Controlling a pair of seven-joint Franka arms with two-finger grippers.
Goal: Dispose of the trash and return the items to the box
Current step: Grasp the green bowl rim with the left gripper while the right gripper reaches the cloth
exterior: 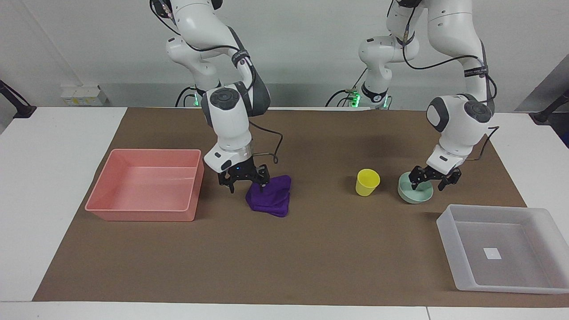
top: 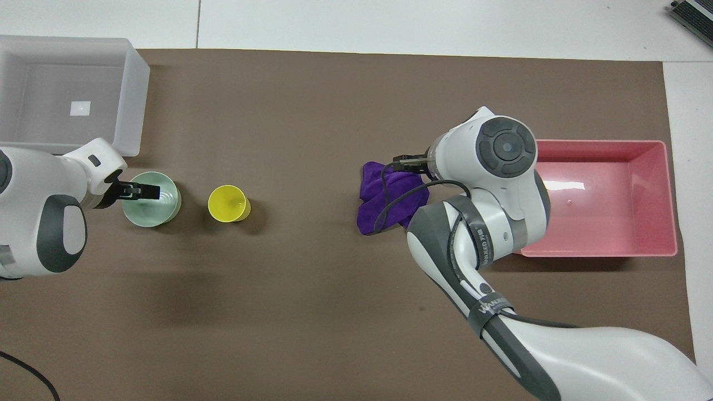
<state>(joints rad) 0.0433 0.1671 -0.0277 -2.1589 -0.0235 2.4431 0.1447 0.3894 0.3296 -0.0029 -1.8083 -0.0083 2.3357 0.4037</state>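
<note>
Facing view: right gripper (exterior: 246, 181) jaws apart at purple cloth (exterior: 272, 202); left gripper (exterior: 429, 179) jaws apart astride bowl (exterior: 415, 192) rim.

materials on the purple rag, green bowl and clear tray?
Deep-purple rag: soft fleecy cloth, matte, lying in rumpled folds. Round mint-green bowl: probably hard plastic, smooth with a faint sheen. Shallow whitish-grey rectangular tray: translucent plastic; the mat shows dimly through its walls.

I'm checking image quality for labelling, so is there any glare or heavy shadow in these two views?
Overhead view: a bright glare streak on the pink bin's floor, and a soft broad shadow on the mat nearer the robots than the cup. Facing view: a thinner glare line in the bin; only short shadows beside the things.
</note>
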